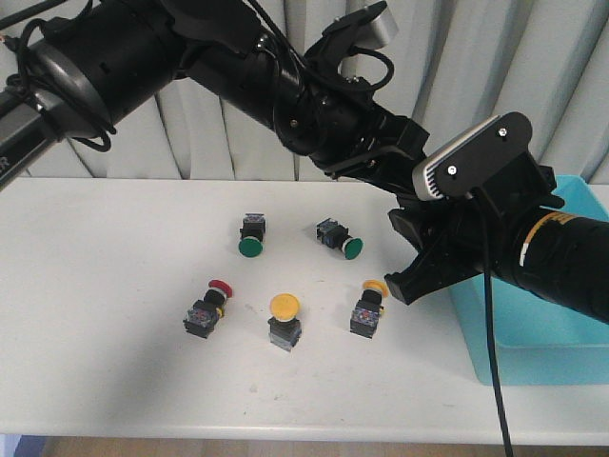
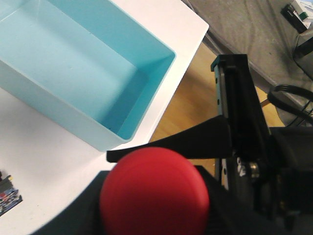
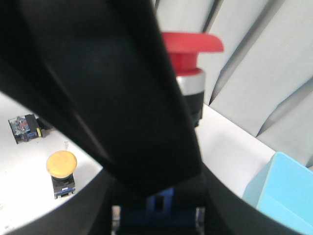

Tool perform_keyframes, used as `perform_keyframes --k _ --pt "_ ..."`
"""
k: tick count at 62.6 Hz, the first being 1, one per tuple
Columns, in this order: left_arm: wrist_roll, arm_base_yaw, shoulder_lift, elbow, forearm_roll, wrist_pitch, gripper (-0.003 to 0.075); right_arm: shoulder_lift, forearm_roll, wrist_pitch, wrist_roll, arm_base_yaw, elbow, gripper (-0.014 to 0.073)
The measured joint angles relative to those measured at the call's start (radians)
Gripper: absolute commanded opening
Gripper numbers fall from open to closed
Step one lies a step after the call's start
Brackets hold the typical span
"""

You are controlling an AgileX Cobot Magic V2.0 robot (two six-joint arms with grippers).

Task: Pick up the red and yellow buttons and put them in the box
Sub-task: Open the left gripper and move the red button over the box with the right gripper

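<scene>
Left end effector (image 2: 195,161) opens around our red button (image 2: 154,192) near the box (image 2: 73,115); right end effector (image 1: 404,252): clamped on that button.

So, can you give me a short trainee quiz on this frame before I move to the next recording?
1. How many green-capped buttons lie on the table?
2. True or false: the part of the box interior seen in the left wrist view already holds a button.
3. What is the left gripper clamped on? A) a red button B) a yellow button C) nothing

Key: 1) two. 2) false, that part is bare. 3) C.
</scene>
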Motion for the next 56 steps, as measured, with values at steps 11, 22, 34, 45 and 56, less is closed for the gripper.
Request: perform_keyframes --k 11,22,34,45,56 --pt "0.002 0.002 0.000 0.000 0.025 -0.004 0.0627 -0.005 -0.010 0.001 0.000 0.000 0.000 -0.0004" --pt "0.003 0.004 -0.010 0.000 0.042 0.009 0.0624 -0.007 -0.019 -0.001 0.000 0.001 0.000 -0.0004" --pt "0.025 0.004 -0.077 0.000 0.053 0.039 0.0575 -0.007 -0.028 -0.004 0.008 -0.025 0.000 -0.0004" --pt "0.052 0.004 -0.156 0.000 0.095 0.055 0.0520 -0.007 -0.028 -0.006 0.070 -0.148 0.000 -0.0004" --pt "0.045 0.004 -0.226 0.000 0.334 0.056 0.0379 -0.007 -0.028 -0.009 0.136 -0.294 0.000 -0.0001"
